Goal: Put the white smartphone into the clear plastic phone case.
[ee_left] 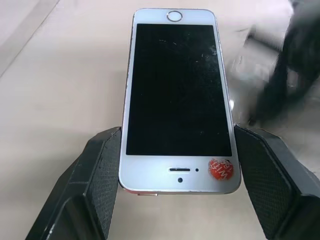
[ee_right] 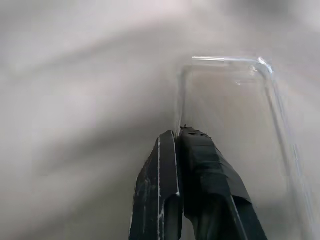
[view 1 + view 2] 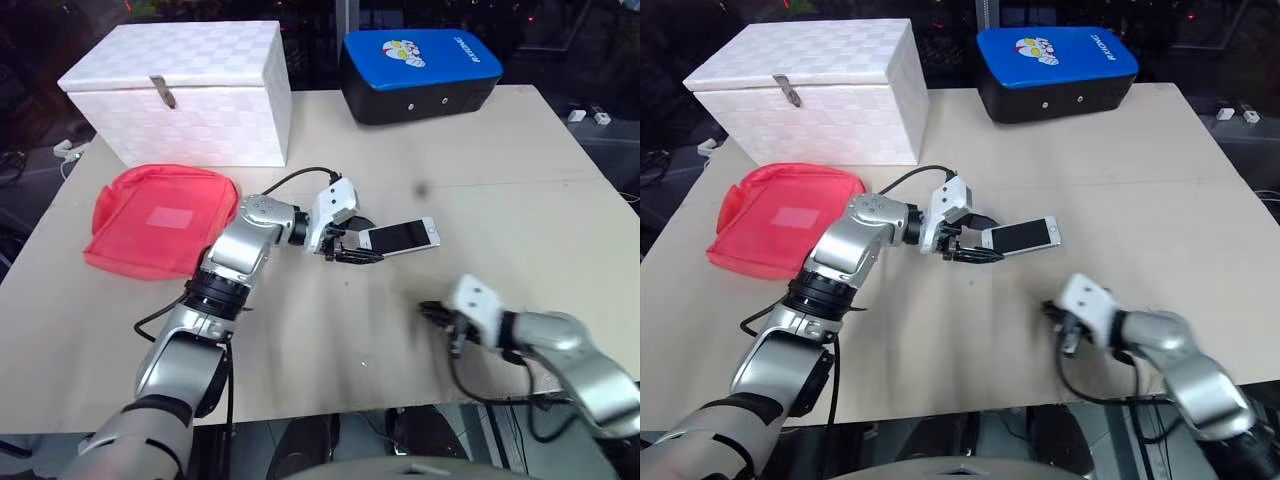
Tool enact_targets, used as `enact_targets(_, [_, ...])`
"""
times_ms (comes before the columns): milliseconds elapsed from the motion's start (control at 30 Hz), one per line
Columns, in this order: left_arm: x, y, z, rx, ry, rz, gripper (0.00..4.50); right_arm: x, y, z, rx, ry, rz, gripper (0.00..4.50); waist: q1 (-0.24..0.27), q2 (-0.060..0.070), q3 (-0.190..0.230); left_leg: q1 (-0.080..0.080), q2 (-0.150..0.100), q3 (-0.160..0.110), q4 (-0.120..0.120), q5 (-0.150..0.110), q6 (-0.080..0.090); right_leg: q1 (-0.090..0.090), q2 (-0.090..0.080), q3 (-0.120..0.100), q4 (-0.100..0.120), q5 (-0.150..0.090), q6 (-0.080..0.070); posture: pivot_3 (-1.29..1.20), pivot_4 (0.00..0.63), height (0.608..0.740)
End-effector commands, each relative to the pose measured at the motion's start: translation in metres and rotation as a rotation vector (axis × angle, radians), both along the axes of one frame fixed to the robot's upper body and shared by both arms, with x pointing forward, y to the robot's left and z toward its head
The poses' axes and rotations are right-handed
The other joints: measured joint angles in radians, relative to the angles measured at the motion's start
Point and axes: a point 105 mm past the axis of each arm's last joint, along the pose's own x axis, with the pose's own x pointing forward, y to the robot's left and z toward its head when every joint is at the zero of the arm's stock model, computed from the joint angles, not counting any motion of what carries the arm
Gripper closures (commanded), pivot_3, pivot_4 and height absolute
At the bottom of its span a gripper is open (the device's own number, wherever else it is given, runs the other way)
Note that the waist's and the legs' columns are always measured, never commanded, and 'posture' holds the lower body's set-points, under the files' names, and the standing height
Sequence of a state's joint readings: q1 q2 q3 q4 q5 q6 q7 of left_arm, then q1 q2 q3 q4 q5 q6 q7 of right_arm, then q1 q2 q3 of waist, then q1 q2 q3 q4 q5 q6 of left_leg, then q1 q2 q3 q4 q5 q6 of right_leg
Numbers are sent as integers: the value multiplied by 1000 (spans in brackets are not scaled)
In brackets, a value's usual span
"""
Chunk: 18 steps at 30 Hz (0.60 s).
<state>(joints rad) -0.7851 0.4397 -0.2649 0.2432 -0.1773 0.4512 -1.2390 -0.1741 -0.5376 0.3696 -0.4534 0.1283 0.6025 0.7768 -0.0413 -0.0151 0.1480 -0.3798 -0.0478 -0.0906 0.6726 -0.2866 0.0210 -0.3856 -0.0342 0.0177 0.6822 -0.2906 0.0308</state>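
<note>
White black-screened smartphone [image 1: 177,95] is being gripped by left end effector [image 3: 352,246]; right end effector [image 2: 179,134], closed on clear plastic case [image 2: 235,125] edge, is risking slip.

The phone [image 1: 177,95] has a glossy black glass screen, faintly scratched, in smooth white plastic. The left hand's fingers [image 1: 97,180] are black with textured, matt pads. The case [image 2: 235,115] is clear glossy plastic. Beneath them, the counter [image 3: 520,180] looks matt beige.
</note>
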Motion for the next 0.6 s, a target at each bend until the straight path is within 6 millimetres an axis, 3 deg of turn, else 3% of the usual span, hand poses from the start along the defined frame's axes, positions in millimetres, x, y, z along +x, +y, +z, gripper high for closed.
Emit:
enact_targets(33, [1, -3, 17, -24, -57, -17, 1648, 1, 33, -7, -44, 12, 117, 4424, 6, 0, 0, -2, 0, 0, 0, 0, 0, -2, 0, 0, 0, 0, 0, 0, 150, 740])
enact_targets(200, [2, -11, 3, 25, -77, -47, 1648, 18, 53, -16, -76, 21, 208, 4424, 9, -1, 0, -9, -4, -1, 2, 0, 0, -7, -3, -1, -2, 0, 1, 0, 150, 740])
enact_targets(333, [2, -22, -8, 40, -80, -65, 1648, 17, 51, -7, -35, 44, 250, 3237, 4, 0, 0, -6, -3, -1, 0, 1, -1, -7, -2, -1, 1, 0, 0, 0, 150, 740])
enact_targets(400, [3, -26, -11, 41, -80, -67, 1648, 16, 45, 10, 6, -12, 224, 2262, 4, 0, 0, -7, -2, -1, 0, 1, -2, -8, -2, -1, 3, 0, 0, 0, 150, 740])
enact_targets(467, [3, -31, -13, 35, -76, -70, 1648, 7, 33, 40, 96, -79, 195, 1296, 7, 0, 0, -9, -3, -1, 1, 1, -1, -10, -3, 0, 4, 0, 0, 0, 150, 740])
enact_targets(533, [2, -37, -15, 34, -75, -77, 1648, -11, 16, 67, 172, -125, 153, 1296, 21, 0, 0, -17, -4, -3, 5, 1, -1, -16, -4, -2, 4, 0, 0, 0, 150, 740])
enact_targets(600, [2, -44, -16, 30, -74, -84, 1648, -33, -13, 76, 156, -146, 63, 1296, 31, 0, 0, -24, -4, -3, 9, 0, 0, -20, -4, -2, 7, 0, 0, 0, 150, 740])
